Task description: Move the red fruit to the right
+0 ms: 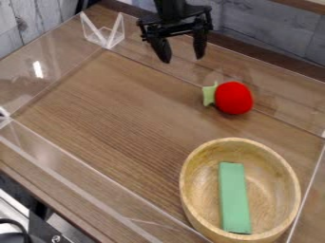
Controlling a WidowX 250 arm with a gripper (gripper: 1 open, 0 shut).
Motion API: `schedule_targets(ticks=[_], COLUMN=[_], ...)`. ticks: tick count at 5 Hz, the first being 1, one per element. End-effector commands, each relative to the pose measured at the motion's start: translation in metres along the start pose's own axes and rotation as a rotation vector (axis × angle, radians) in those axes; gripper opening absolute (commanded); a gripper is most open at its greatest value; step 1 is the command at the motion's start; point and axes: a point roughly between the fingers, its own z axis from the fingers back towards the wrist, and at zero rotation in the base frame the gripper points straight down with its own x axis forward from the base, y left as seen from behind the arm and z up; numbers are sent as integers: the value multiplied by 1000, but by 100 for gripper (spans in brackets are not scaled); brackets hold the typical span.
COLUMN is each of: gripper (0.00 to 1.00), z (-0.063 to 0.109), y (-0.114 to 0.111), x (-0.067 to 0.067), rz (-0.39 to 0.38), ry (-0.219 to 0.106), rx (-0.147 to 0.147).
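A wooden table (114,114) with clear low walls holds a wooden bowl (193,180) near the front, a flat green block (234,196) lying inside it. The gripper (178,49) hangs at the back with its jaws spread wide, empty. The red fruit (231,98) sits apart, between gripper and bowl; it looks light, smooth and prone to rolling, best pinched across its round middle.

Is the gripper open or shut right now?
Open: the gripper has its two dark fingers spread apart with nothing between them, behind the red fruit.
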Motion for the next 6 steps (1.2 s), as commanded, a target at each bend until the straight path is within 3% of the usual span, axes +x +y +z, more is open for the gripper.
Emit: schedule_targets(ticks=[1,3,4,5,6], gripper=[100,100,100,100,100], z=[24,52,72,59,38], y=[-2,22,46,65,76], x=[2,-5,-5,-9,-8], rz=[-69,-120,-139,-198,-208], ry=[-55,-69,-95,-98,-100], rx=[-14,-24,-16,-4,28])
